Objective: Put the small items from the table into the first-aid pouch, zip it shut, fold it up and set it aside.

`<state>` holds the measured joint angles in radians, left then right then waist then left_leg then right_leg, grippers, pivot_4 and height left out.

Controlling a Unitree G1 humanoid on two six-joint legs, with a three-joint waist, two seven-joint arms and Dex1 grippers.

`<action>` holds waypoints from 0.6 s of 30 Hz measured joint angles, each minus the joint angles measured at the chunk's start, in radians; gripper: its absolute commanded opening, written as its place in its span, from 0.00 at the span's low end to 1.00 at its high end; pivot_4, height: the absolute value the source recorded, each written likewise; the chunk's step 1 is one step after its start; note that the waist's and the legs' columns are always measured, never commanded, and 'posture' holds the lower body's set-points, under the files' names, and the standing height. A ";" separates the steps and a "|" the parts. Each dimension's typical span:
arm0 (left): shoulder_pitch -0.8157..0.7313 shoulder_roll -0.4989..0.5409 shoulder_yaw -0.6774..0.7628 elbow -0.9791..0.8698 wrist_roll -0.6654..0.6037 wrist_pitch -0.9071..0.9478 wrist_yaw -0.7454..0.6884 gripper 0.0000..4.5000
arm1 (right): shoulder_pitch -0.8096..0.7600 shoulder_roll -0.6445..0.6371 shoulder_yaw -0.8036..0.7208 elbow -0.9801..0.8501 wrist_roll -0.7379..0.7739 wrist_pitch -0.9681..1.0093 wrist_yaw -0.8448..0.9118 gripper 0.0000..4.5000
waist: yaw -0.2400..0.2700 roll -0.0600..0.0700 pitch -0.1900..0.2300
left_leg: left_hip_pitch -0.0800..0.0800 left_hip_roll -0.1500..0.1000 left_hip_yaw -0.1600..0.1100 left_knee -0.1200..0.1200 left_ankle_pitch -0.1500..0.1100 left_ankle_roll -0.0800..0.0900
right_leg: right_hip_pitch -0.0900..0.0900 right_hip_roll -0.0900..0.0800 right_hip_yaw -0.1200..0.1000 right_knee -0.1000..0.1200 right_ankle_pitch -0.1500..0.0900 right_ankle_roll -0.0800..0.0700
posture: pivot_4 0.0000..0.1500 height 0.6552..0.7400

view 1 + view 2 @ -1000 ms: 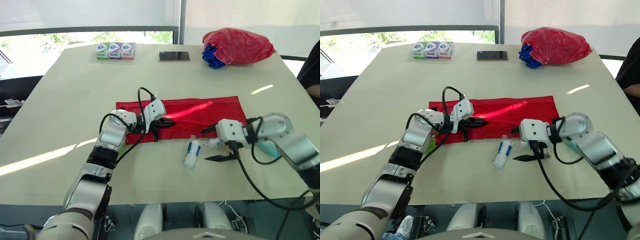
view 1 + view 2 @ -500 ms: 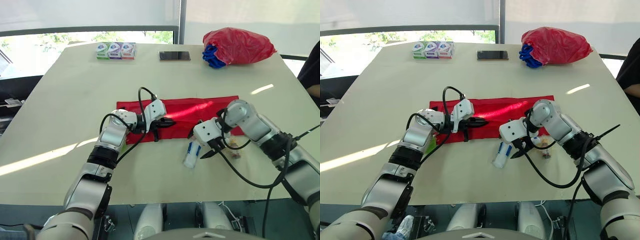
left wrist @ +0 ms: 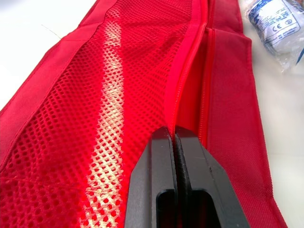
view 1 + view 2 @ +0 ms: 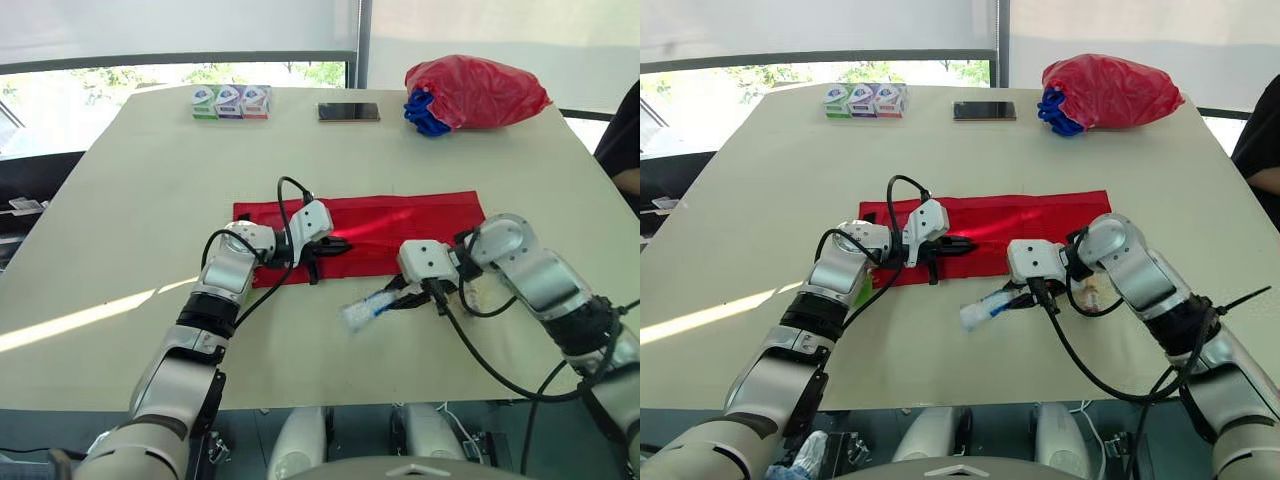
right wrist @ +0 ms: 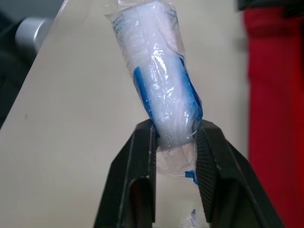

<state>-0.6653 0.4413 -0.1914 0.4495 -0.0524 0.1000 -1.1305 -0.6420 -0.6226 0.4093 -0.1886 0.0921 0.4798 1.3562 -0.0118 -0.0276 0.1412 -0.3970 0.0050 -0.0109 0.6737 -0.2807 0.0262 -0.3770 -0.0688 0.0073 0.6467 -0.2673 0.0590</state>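
Office-like meeting room — big pale table [image 4: 150, 170], wide window [image 4: 60, 100], roller blinds [image 4: 180, 25]

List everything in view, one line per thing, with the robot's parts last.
table: one, cream, under everything
first-aid pouch: one, red, spread flat at the table's centre
bandage roll: one, white and blue in clear wrap, near the pouch's front edge
small boxes: three, green, purple and red, far edge
phone: one, dark, far edge
plastic bag: one, red, far right corner
blue bundle: one, blue, against the bag
person's arm: one, dark sleeve, right edge
left gripper: black, jaws shut on the pouch
right gripper: black, jaws shut on the roll
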 measured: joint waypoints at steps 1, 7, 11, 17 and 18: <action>0.000 -0.002 -0.001 0.000 0.000 -0.001 0.000 0.00 | 0.010 0.000 -0.019 -0.028 0.009 0.046 -0.028 0.24 | 0.001 0.000 0.000 | 0.000 0.000 0.000 0.000 0.000 0.000 | 0.000 0.000 0.000 0.000 0.000 0.000 | 1.00 1.00; -0.001 -0.011 -0.003 0.005 -0.009 -0.002 0.001 0.00 | 0.085 0.027 -0.117 -0.158 0.032 0.346 -0.265 0.24 | 0.004 0.000 0.000 | -0.001 0.000 0.000 0.000 0.000 0.000 | 0.000 -0.001 0.000 0.000 0.000 0.000 | 1.00 1.00; -0.001 -0.017 -0.003 0.005 -0.017 0.003 0.002 0.00 | 0.110 0.039 -0.110 -0.195 -0.009 0.458 -0.422 0.24 | 0.004 0.000 0.000 | -0.001 -0.001 0.000 0.000 0.000 0.000 | 0.000 -0.001 0.000 0.000 0.000 0.000 | 1.00 1.00; -0.001 -0.029 0.000 0.005 -0.031 0.033 0.005 0.00 | 0.097 0.097 -0.084 -0.200 -0.050 0.660 -0.598 0.24 | 0.000 0.000 0.000 | 0.000 -0.001 0.000 0.000 0.000 0.000 | 0.000 0.000 0.000 0.000 0.000 0.000 | 1.00 1.00; -0.001 -0.033 0.000 0.003 -0.031 0.035 0.006 0.00 | 0.091 0.108 -0.075 -0.200 -0.051 0.677 -0.614 0.24 | -0.001 0.000 0.000 | 0.000 -0.001 0.000 0.000 0.000 0.000 | 0.000 0.000 0.000 0.000 0.000 0.000 | 1.00 1.00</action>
<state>-0.6666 0.4081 -0.1915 0.4529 -0.0833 0.1348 -1.1249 -0.5507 -0.5146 0.3340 -0.3882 0.0416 1.1571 0.7425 -0.0124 -0.0276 0.1410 -0.3975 0.0041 -0.0108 0.6734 -0.2809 0.0264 -0.3773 -0.0690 0.0076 0.6469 -0.2673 0.0590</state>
